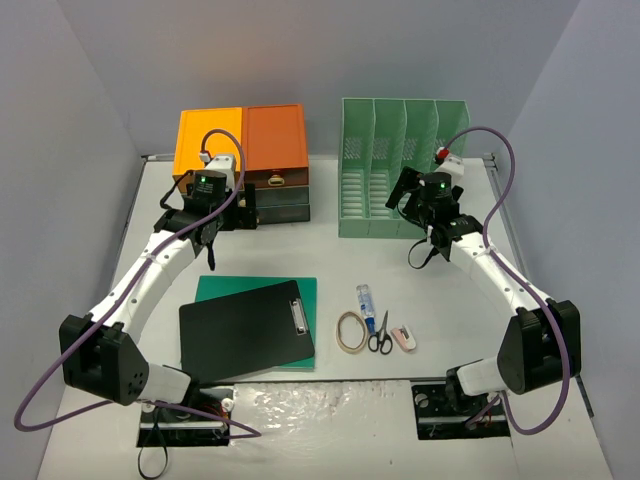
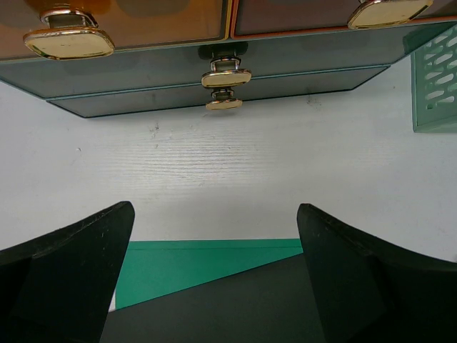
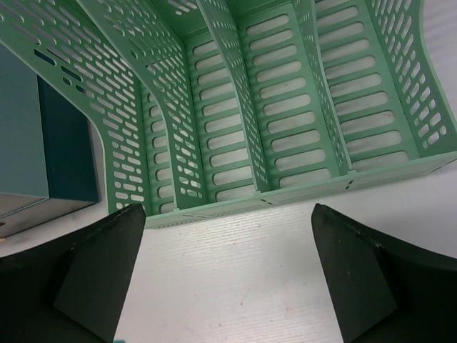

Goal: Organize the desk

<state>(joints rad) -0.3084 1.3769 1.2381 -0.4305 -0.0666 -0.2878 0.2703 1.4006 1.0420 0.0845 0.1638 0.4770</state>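
Observation:
The white desk holds a black clipboard lying askew on a green folder at the front left. To its right lie a glue stick, a tan roll of tape, black scissors and a small pink item. My left gripper hangs open and empty above the folder's far edge; in the left wrist view the gripper frames the folder and clipboard. My right gripper is open and empty over bare desk in front of the rack, as the right wrist view shows.
A green slotted file rack stands at the back right, seen also in the right wrist view. An orange-topped drawer unit stands at the back left; its brass handles face my left gripper. Grey-lilac walls enclose the desk.

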